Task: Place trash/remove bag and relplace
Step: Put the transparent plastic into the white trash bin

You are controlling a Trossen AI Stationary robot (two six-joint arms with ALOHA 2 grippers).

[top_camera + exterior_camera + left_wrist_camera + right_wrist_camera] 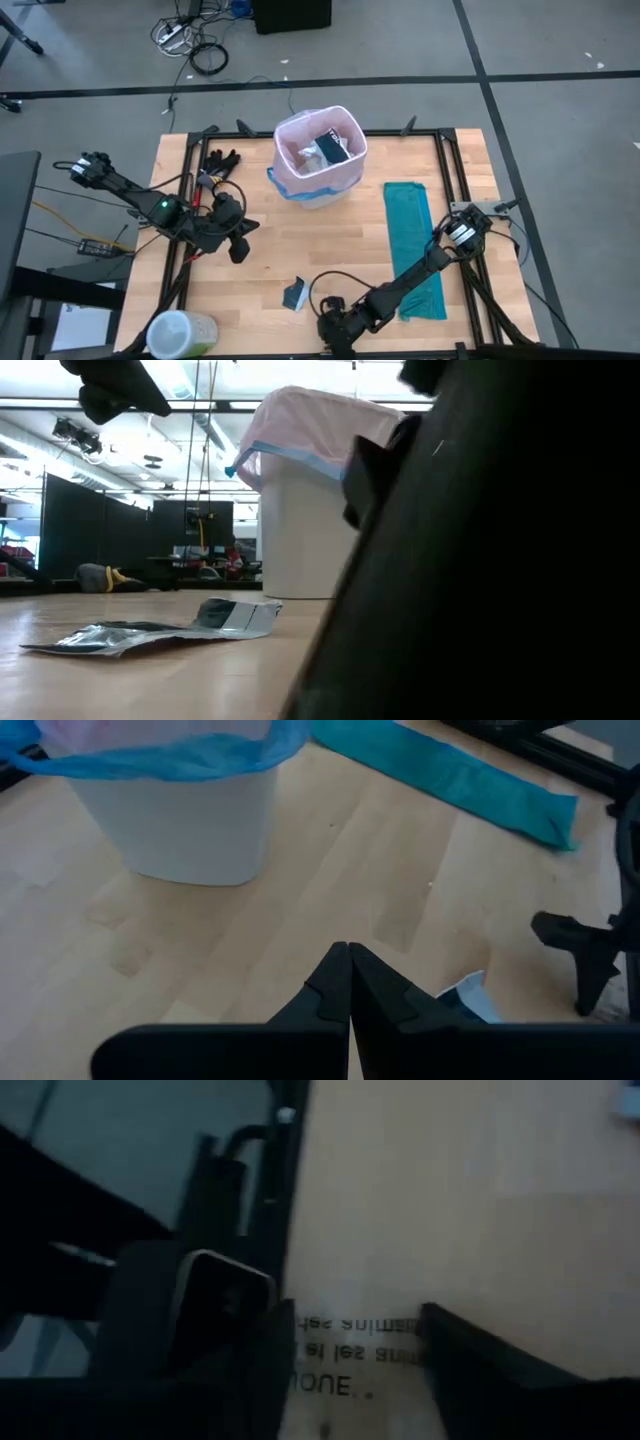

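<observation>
1. Left arm point(150, 205) – dark, thin jointed links, a small green light at one joint, black cable loops alongside.
2. Left gripper point(349, 982) – two matte black fingers with stepped, angular tips, mounted on a wide black crossbar.
3. Right arm point(415, 275) – dark links, a silver-grey block with black wiring at its base end.
4. Right gripper point(355, 1355) – black, flat-sided fingers; a grey rounded-corner block sits beside one finger.
</observation>
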